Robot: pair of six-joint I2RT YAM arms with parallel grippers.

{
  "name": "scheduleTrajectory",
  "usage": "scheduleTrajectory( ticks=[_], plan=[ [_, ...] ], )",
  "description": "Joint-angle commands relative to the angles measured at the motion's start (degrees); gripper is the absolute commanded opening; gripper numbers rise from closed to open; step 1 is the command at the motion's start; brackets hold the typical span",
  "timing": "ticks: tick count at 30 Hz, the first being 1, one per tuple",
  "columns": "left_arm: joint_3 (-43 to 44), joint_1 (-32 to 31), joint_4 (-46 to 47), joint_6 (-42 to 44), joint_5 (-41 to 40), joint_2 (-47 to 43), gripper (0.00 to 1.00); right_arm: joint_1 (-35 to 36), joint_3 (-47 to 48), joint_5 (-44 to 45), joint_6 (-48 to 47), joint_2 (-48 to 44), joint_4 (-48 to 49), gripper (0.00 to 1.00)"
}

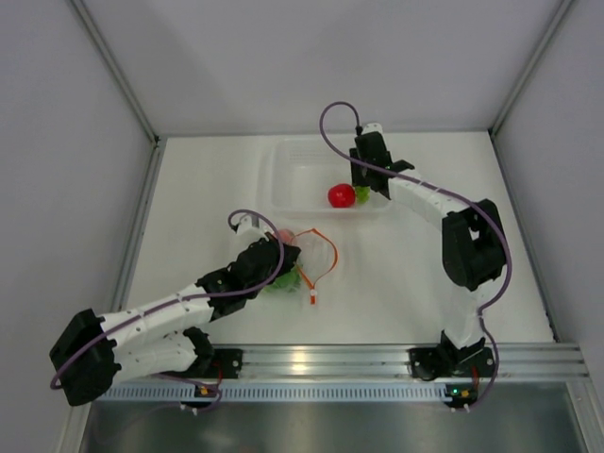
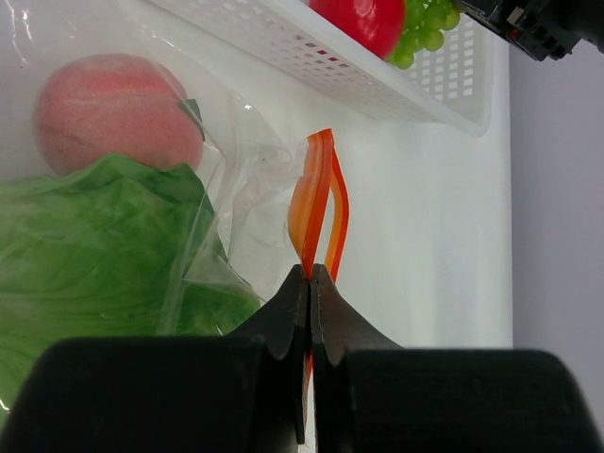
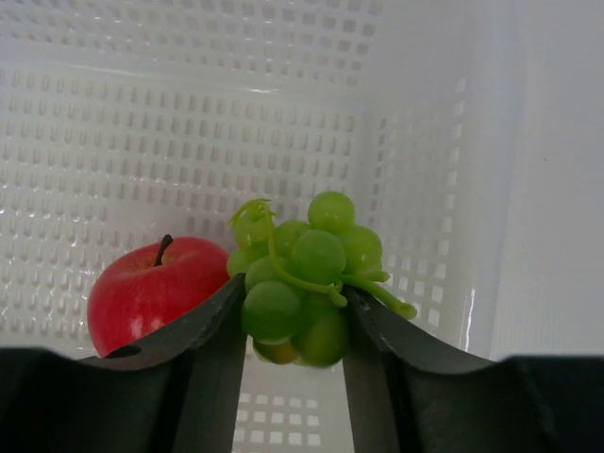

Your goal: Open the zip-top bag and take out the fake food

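Observation:
The zip-top bag (image 1: 304,257) lies at mid-table, its mouth spread wide with the orange zip strip (image 2: 316,203) looping out. My left gripper (image 2: 310,274) is shut on that strip. Inside the clear plastic I see a pinkish round fruit (image 2: 113,113) and green lettuce (image 2: 85,245). My right gripper (image 3: 294,286) hangs over the white tray (image 3: 189,142), opening around the green grape bunch (image 3: 316,255), which touches both fingers. A red apple-like fruit (image 3: 142,288) rests on the tray floor just left of it. From above, the left gripper (image 1: 291,257) sits at the bag and the right gripper (image 1: 363,193) over the tray.
The perforated tray (image 1: 293,179) stands at the back centre of the white table, its near rim (image 2: 359,75) just beyond the bag. Grey walls close off the left, right and back. Both arm bases sit on the rail at the near edge.

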Motion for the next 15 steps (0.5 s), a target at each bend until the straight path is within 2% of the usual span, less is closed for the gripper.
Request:
scheduleTrajectory(
  ticks=[1, 3, 4, 9, 12, 14, 15],
  plan=[
    [0.19, -0.15, 2.62, 0.73, 0.43, -0.82, 0.0, -0.02, 2.56, 0.68, -0.2, -1.84, 0.96, 0.45],
    [0.46, -0.15, 2.62, 1.17, 0.6, -0.82, 0.0, -0.11, 2.11, 0.41, 0.24, -3.6, 1.14, 0.56],
    [0.63, -0.15, 2.62, 1.35, 0.78, -0.82, 0.0, -0.03, 1.68, 0.32, 0.42, -4.21, 0.96, 0.71],
    [1.25, -0.15, 2.62, 2.23, 1.83, -1.08, 0.0, 0.06, -2.27, -0.64, 1.03, -11.94, 2.28, 0.81],
    [1.77, -0.15, 2.62, 2.66, 2.27, -1.52, 0.0, 0.33, -7.36, -2.65, 2.43, -18.62, 4.82, 0.99],
    [2.13, -0.15, 2.53, 3.02, 2.53, -1.61, 0.0, 0.33, -12.11, -4.41, 6.03, -23.54, 6.14, 0.99],
    [2.48, -0.15, 2.53, 3.45, 2.8, -1.78, 0.0, 0.15, -13.69, -8.43, 7.0, -24.95, 7.28, 1.0]
  ],
)
